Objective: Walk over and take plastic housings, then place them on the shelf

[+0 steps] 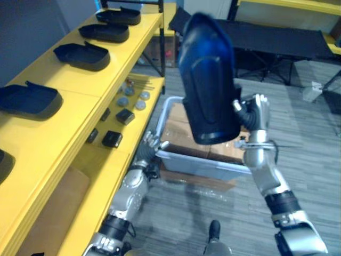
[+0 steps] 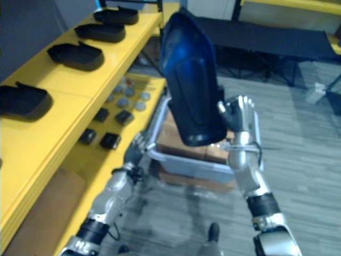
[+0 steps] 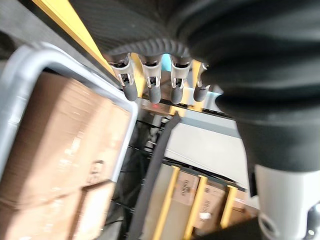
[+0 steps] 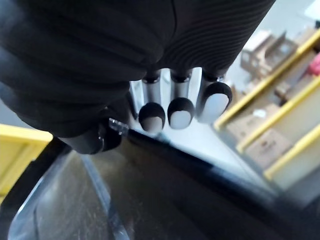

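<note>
Grey bin [image 1: 213,162] holding cardboard boxes [image 1: 177,134], small black blocks [image 1: 112,139], grey discs [image 1: 140,105], black cot [image 1: 277,38] behind.

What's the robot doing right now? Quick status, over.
Right hand fingers clamped on plastic housing, held upright in the air. Left hand open, low by grey bin. Yellow shelf has free gaps.

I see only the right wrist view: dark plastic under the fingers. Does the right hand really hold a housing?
Observer: Yes. The right hand grips a dark blue housing, raised upright.
Operator: And where is the left hand?
Observer: The left hand hangs low between the lower shelf and a grey bin, fingers relaxed, empty.
Operator: Are housings on the shelf already?
Observer: At least four other housings lie in a row on the yellow top shelf.
</note>
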### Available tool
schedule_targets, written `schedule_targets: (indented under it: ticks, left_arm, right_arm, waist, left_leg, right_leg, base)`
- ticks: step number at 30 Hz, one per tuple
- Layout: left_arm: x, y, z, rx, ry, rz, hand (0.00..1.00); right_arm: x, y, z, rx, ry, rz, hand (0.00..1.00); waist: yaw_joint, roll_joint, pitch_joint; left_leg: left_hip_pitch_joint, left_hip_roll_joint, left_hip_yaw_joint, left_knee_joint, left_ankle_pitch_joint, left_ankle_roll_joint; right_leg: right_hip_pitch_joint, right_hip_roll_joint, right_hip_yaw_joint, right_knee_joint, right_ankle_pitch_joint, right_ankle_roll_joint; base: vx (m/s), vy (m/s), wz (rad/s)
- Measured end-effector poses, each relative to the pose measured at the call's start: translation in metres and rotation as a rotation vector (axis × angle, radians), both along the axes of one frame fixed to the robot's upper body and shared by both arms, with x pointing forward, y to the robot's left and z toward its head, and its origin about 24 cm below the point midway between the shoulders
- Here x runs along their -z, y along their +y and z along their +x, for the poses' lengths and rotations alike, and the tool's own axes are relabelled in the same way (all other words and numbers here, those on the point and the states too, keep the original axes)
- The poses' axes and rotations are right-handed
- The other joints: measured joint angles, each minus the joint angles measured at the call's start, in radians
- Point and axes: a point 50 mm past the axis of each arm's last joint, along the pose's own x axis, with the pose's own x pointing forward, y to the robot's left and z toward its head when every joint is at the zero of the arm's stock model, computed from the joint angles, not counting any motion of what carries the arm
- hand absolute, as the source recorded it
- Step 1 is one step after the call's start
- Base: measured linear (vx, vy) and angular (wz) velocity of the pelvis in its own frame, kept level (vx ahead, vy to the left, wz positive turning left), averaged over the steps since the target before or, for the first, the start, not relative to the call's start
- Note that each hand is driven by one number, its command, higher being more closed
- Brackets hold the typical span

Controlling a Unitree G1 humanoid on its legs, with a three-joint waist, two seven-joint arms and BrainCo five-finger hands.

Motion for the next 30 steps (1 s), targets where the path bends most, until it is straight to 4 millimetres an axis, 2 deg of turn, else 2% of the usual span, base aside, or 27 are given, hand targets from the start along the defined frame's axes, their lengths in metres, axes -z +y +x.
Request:
schedule_targets:
  ticks: [8, 17, 23, 30]
  left_arm:
    - [-0.003, -0.006, 0.0, 0.051, -0.025, -0.037, 0.0]
    - [0.007, -0.021, -0.005, 0.155, 0.043, -0.005, 0.0]
    - [0.018, -0.019, -0.012, 0.155, 0.085, 0.004, 0.0]
    - [0.026, -0.019, -0.013, 0.143, 0.12, 0.013, 0.0]
  right_arm:
    - [0.016, 0.012, 0.001, -0.027, 0.064, 0.009, 1.0]
    - [0.025, 0.012, 0.004, -0.009, 0.108, 0.016, 1.0]
    - [0.033, 0.016, 0.005, -0.025, 0.152, 0.039, 1.0]
    - [0.036, 0.028, 0.005, -0.058, 0.18, 0.13, 1.0]
  waist:
    - [0.008, -0.025, -0.037]
    - [0.016, -0.024, -0.042]
    - [0.017, -0.022, -0.054]
    - [0.035, -0.022, -0.063]
  left_leg:
    - [-0.007, 0.0, -0.003, 0.03, -0.022, 0.003]
    - [-0.01, 0.0, -0.006, 0.037, -0.025, 0.003]
    - [-0.011, 0.0, -0.007, 0.038, -0.027, 0.003]
    - [-0.01, 0.0, -0.011, 0.054, -0.038, 0.003]
  right_leg:
    - [0.008, -0.002, -0.001, -0.001, 0.001, 0.0]
    - [0.008, -0.004, -0.003, -0.001, 0.0, 0.0]
    - [0.009, -0.004, -0.004, 0.0, 0.001, 0.0]
    - [0.017, -0.005, -0.005, -0.001, -0.007, -0.007]
  base:
    - [0.0, 0.001, 0.0]
    - [0.0, 0.0, 0.0]
    - [0.0, 0.0, 0.0]
    - [0.0, 0.0, 0.0]
